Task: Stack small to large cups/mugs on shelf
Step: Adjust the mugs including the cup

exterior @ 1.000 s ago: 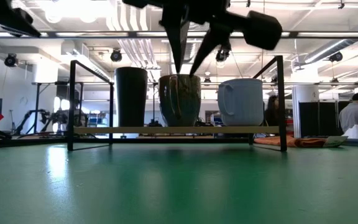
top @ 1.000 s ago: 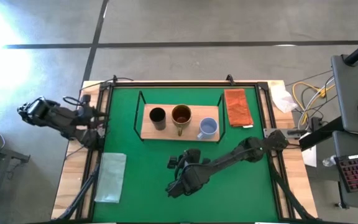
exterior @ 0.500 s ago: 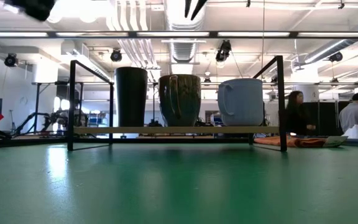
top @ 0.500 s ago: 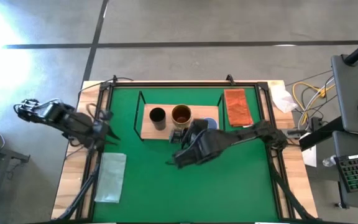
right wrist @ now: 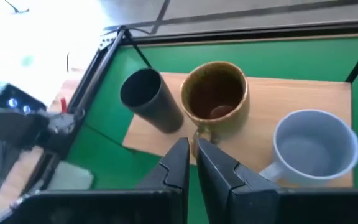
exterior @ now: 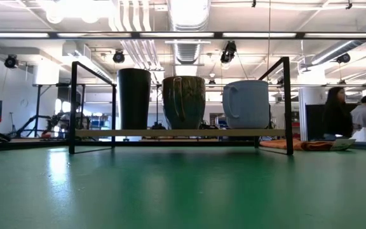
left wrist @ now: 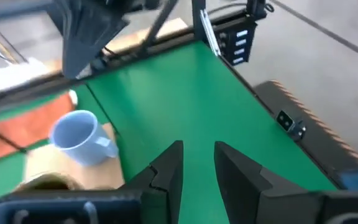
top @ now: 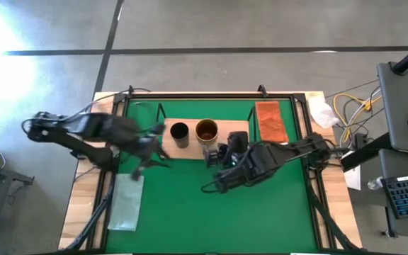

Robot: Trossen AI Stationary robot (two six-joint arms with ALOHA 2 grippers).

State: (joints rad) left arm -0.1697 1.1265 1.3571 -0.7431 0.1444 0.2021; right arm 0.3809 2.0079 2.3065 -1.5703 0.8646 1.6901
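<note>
The black cup (exterior: 135,98), the brown-gold mug (exterior: 183,102) and the pale blue-grey mug (exterior: 246,104) stand upright in a row on the light-wood shelf (exterior: 176,133). In the high view I see the black cup (top: 179,132) and the brown mug (top: 206,130); my right arm covers the blue mug. My left gripper (top: 158,149) hovers by the shelf's left end, fingers a little apart (left wrist: 197,163), empty. My right gripper (top: 212,186) hangs high over the table just near of the shelf, shut (right wrist: 193,158), empty.
An orange-brown folded cloth (top: 270,122) lies right of the shelf. A pale translucent cloth (top: 126,202) lies at the table's near left. The green mat (top: 261,212) spreads near of the shelf. People stand in the room behind (exterior: 335,114).
My left gripper has swung from the table's left edge toward the shelf's left end. My right gripper has risen out of the low view and gone from the near middle toward the shelf. The three vessels have stayed in place.
</note>
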